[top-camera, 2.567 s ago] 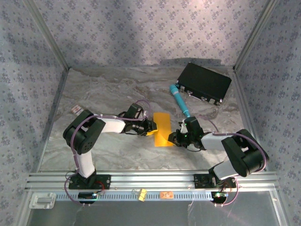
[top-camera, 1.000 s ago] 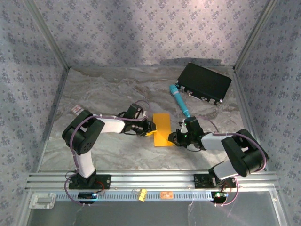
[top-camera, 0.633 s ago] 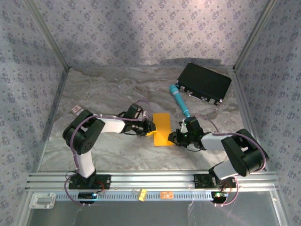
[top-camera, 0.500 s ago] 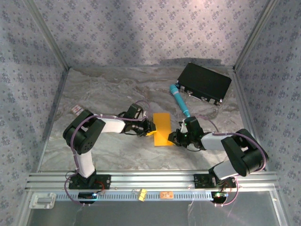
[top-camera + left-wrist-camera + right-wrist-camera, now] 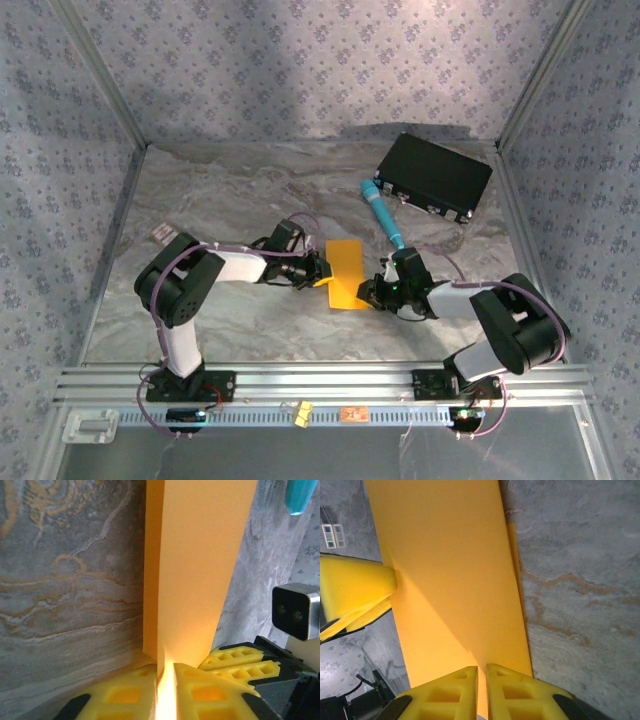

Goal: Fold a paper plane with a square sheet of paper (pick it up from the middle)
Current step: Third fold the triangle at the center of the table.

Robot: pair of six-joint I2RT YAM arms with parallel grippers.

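Mid-fold stage: the square sheet of paper (image 5: 346,272), doubled into a strip, sits just on the near side of the teal pen (image 5: 382,214). The left gripper (image 5: 318,272) and right gripper (image 5: 372,294) pinch opposite edges. The next move probably calls for matched tension to set a straight crease.

I find no readable writing; the small white-and-red card (image 5: 160,232) on my desk (image 5: 220,190) is too tiny to read.
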